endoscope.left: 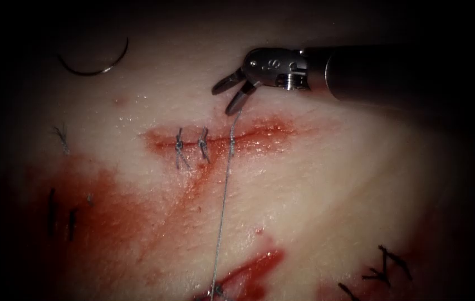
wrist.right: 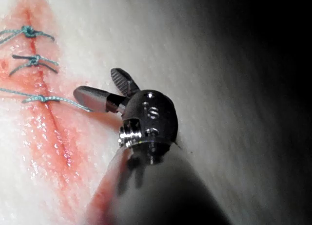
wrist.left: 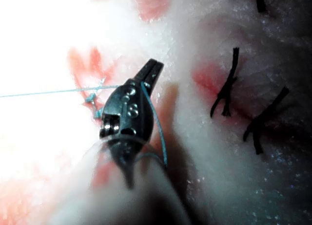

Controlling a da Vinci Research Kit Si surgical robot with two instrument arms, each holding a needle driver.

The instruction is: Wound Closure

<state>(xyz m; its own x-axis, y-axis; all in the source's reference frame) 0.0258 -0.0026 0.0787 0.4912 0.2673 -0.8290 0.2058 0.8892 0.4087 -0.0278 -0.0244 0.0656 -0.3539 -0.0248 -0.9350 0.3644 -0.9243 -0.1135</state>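
The cut (endoscope.left: 259, 134) runs across the tissue (endoscope.left: 332, 189) and carries two tied stitches (endoscope.left: 179, 146). To their right, a thread (endoscope.left: 223, 212) crosses the cut and runs down towards the near edge. Its short end rises to my right tool (endoscope.left: 223, 101), whose jaws are open just above the cut and hold nothing. In the right wrist view the right tool (wrist.right: 97, 84) stands open beside a knot (wrist.right: 41, 98) on the cut. My left tool (wrist.left: 153, 69) is shut on the thread (wrist.left: 48, 92), which stretches taut. The curved needle (endoscope.left: 95, 69) lies free on the tissue at the far left, held by neither tool.
Red fluid (endoscope.left: 109, 212) stains the tissue below and left of the cut. Old dark stitches (endoscope.left: 385, 267) sit at the near right, with dark marks (endoscope.left: 62, 214) at the left. A frayed cut end of thread (endoscope.left: 60, 136) lies left of the cut.
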